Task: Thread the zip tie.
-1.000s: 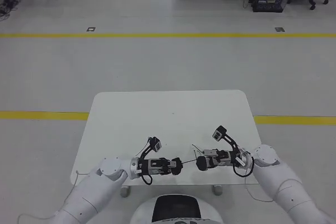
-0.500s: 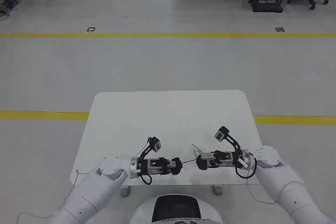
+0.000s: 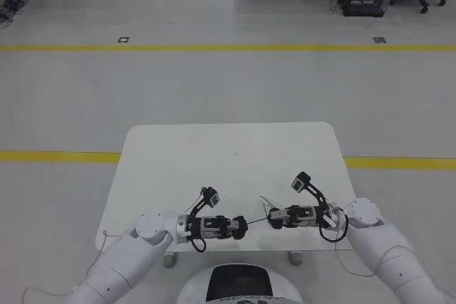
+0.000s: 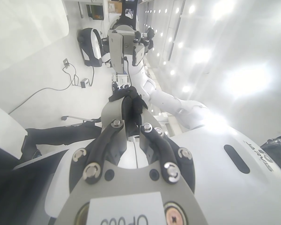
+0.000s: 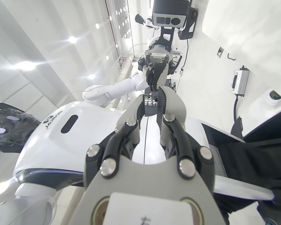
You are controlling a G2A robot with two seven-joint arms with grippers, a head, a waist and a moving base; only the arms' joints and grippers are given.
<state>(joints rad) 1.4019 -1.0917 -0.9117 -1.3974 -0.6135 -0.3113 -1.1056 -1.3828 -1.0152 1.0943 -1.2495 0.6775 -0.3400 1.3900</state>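
Both arms hover over the front of the white table (image 3: pixel 228 152), with their grippers pointing at each other. In the left wrist view, my left gripper (image 3: pixel 242 223) (image 4: pixel 131 101) is shut on a black end of the zip tie (image 4: pixel 118 96). The thin black zip tie (image 3: pixel 257 220) runs from it toward my right gripper (image 3: pixel 273 220) (image 5: pixel 152 97), and a loose strand curls up behind. In the right wrist view, my right gripper's fingers (image 5: pixel 160 104) stand a narrow gap apart, just short of the left gripper's tips (image 5: pixel 154 76). I see nothing pinched between them.
The tabletop carries no other objects. A yellow floor line (image 3: pixel 53 156) runs behind the table on both sides.
My right gripper has stayed in place and its fingers have moved closer together. The left arm has stayed where it was.
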